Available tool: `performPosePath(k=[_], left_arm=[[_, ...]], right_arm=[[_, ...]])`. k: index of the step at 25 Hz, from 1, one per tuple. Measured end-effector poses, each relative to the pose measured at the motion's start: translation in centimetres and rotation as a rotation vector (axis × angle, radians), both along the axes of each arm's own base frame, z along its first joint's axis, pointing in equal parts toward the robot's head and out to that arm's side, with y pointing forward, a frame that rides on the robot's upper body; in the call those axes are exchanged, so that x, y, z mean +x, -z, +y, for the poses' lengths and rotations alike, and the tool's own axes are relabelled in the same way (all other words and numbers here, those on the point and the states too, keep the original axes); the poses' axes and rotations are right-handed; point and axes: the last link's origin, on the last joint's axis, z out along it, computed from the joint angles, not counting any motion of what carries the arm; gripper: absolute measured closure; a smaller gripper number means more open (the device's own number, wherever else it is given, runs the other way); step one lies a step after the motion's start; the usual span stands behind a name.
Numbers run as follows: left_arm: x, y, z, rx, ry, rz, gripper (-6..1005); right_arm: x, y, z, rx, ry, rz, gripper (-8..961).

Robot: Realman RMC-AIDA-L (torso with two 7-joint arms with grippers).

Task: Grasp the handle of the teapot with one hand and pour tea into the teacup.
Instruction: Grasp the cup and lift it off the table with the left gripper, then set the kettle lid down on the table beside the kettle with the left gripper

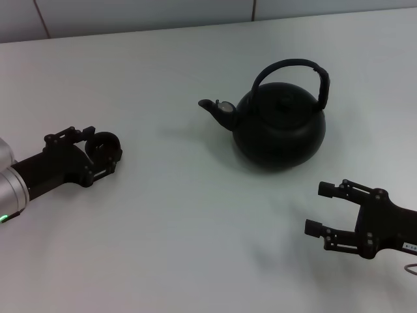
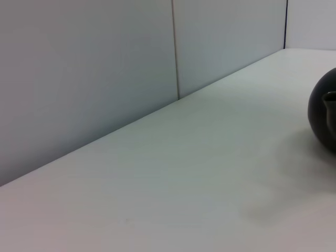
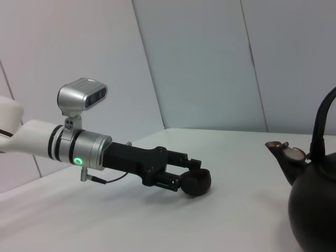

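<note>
The black teapot (image 1: 280, 130) stands upright on the white table, spout to the left, with its arched handle (image 1: 290, 65) over the lid. My left gripper (image 1: 107, 153) at the far left is shut on the small black teacup (image 1: 104, 143), low at the table surface. The right wrist view shows that grip on the teacup (image 3: 197, 181) and the teapot (image 3: 315, 215) with its handle (image 3: 317, 126). My right gripper (image 1: 318, 208) is open and empty, in front of and to the right of the teapot, apart from it. The left wrist view shows only the teapot's edge (image 2: 324, 113).
The white table (image 1: 195, 235) runs back to a pale grey panelled wall (image 1: 130, 16). A cable (image 1: 410, 268) shows by the right arm at the frame's edge.
</note>
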Motion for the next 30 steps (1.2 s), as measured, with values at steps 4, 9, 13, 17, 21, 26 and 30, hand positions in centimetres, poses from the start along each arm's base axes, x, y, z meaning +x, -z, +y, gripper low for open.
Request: performPosePath(k=[4,9,13,17,21,26,30], left_arm=[[0.6,-0.1,-0.1,-0.009,0.024,-0.024,309],[1.5,0.2,-0.4,-0.04,0.06,-0.049,306],[2.3,0.8,-0.4,-0.07,0.085,-0.048,303],[3.0,1.3,-0.3,-0.09,0.106,-0.044,301],[3.7,1.7,0.0,-0.101,0.127,-0.039,298],[4.6,2.3,0.5,-0.115,0.152,-0.018,295],[5.1,2.8,0.9,-0.127,0.161,0.003,293]], right_arm=[[0.0,-0.2,0.0,-0.001,-0.001,0.0,119],[0.0,-0.3,0.0,-0.005,0.0,0.004,118],[-0.1,-0.4,-0.1,-0.006,-0.006,0.007,119],[-0.2,-0.4,-0.1,-0.007,-0.009,0.011,118],[-0.2,-0.4,-0.1,-0.006,-0.009,0.011,119],[-0.1,-0.5,-0.1,-0.005,-0.009,0.01,119],[-0.2,-0.5,-0.1,-0.004,-0.01,0.01,120]])
